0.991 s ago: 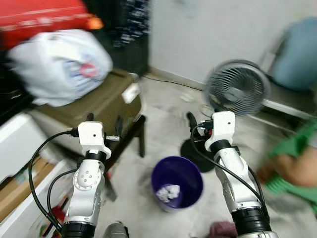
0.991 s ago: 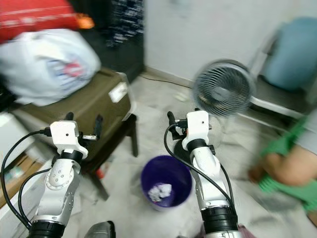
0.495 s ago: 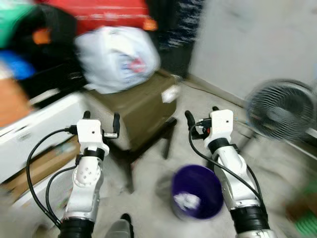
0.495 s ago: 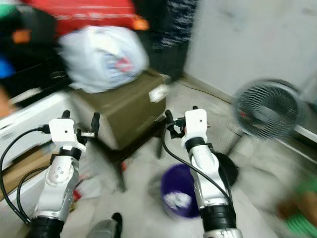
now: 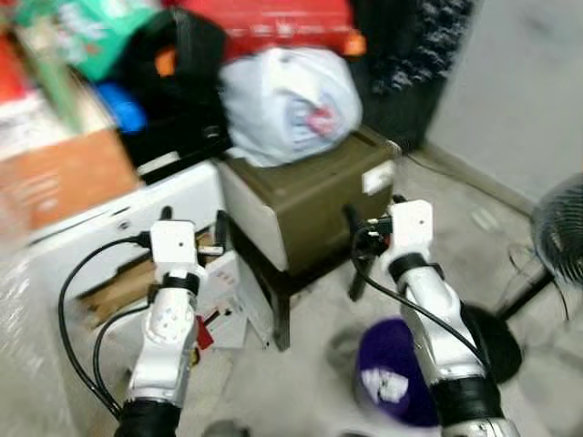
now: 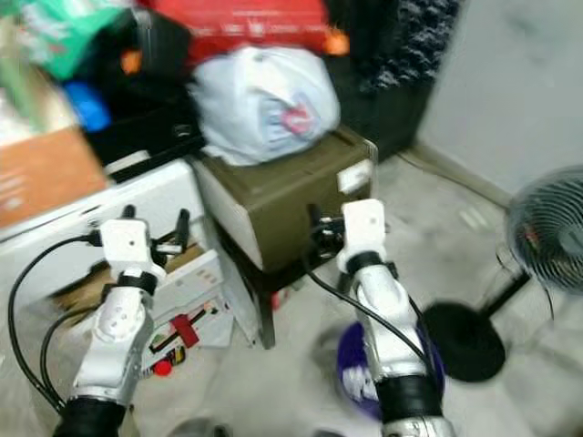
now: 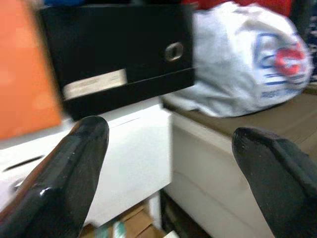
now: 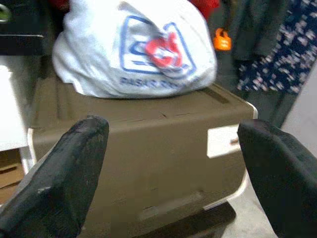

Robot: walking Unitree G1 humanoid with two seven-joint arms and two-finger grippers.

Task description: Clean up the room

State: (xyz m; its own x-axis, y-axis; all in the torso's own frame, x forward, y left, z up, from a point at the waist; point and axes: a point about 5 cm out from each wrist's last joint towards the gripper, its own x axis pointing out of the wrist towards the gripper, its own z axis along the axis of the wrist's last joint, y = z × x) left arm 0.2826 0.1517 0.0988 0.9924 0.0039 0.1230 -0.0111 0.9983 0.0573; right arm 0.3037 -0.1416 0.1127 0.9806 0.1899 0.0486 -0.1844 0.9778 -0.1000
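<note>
Cluttered corner of a room, grey floor point(image 5: 310, 382), pale wall on the right, and everything a bit blurry. Both arms are held up in front of the robot with nothing in either one. The left gripper point(image 7: 171, 163) has its fingers spread wide and empty; past its fingertips sits a black box point(image 7: 119, 54) on top of a white cabinet point(image 7: 133, 163), with an orange carton point(image 5: 68, 177) off to one side of the fingers. The right gripper point(image 8: 168, 163) is spread just as wide, also holding nothing, and it's aimed straight at an olive-brown storage box point(image 8: 148, 163) that sits between its two fingers in the wrist view. A white plastic bag point(image 8: 133, 49) with a blue and red logo rests on top of that box, beyond the fingertips. Red luggage point(image 5: 264, 18) is piled behind the bag.

Down on the floor, below and behind the right gripper's fingers, there's a purple bin point(image 5: 392, 378) with crumpled white paper point(image 5: 387, 387) in it, partly hidden by the right arm. A floor fan point(image 6: 551, 232) stands further to the right, its black round base point(image 6: 465, 341) near the bin.
</note>
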